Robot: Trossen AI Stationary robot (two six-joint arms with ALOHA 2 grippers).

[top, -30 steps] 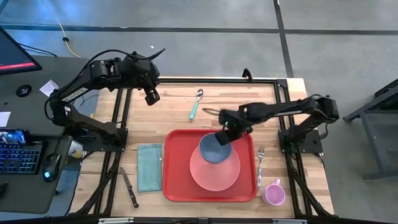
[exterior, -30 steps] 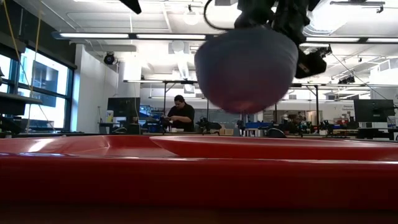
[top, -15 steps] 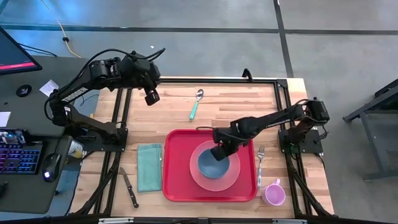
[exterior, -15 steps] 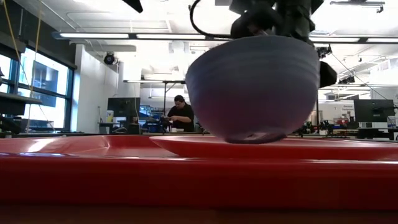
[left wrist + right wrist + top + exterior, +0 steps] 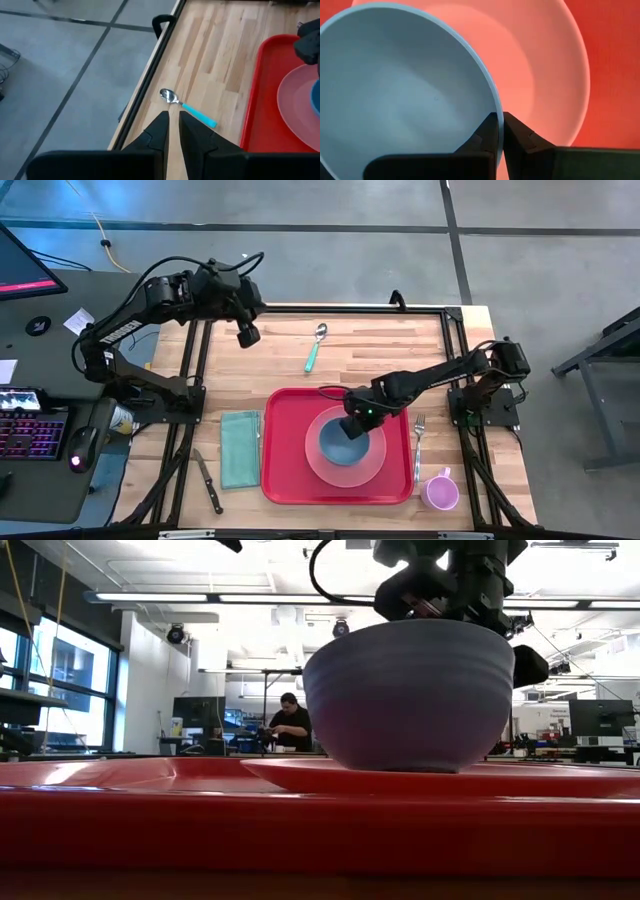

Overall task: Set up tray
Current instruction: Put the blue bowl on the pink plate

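**Bowl seated on the plate, rim pinched**

The left gripper hangs over the far-left part of the table with its fingers slightly apart on nothing, to the left of the teal-handled spoon. Right of it, the tray lies flat at the near middle, carrying the pink plate. The tray looks stiff, light and slick; its low raised rim is probably the best hold. The right gripper reaches in from the right, tilted down, fingers clamped on the far rim of the blue bowl, which rests on the plate.
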